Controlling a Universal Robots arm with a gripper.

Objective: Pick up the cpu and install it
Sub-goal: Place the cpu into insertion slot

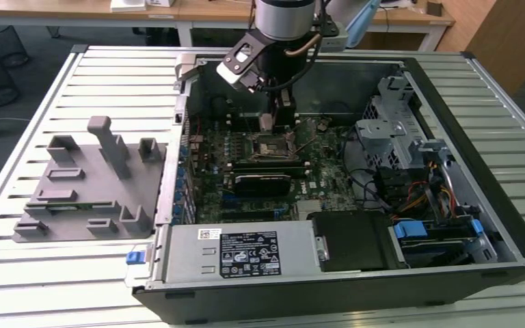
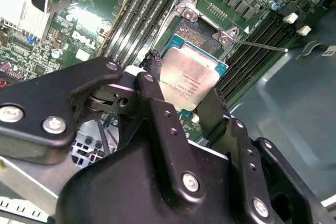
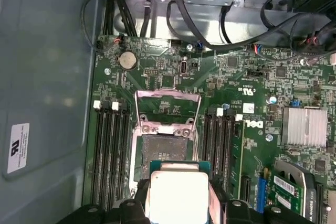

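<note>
The cpu (image 2: 191,77), a flat square chip with a silver metal top and green rim, hangs between the black fingers (image 2: 152,85) of my gripper (image 2: 184,98), which is shut on its two side edges. In the first wrist view the cpu (image 3: 176,192) hovers just above one edge of the open socket (image 3: 164,150), whose metal load plate (image 3: 168,106) is flipped up. In the exterior view my gripper (image 1: 276,116) reaches down into the computer case, right over the socket (image 1: 272,145) on the green motherboard (image 1: 244,198).
Memory slots (image 3: 110,150) flank the socket on both sides. A silver heatsink (image 3: 302,127) and black cables (image 3: 220,30) lie nearby. The case wall (image 1: 495,184), drive cage (image 1: 395,130) and power supply (image 1: 235,253) ring the board. A grey tray (image 1: 85,184) sits outside on the slatted table.
</note>
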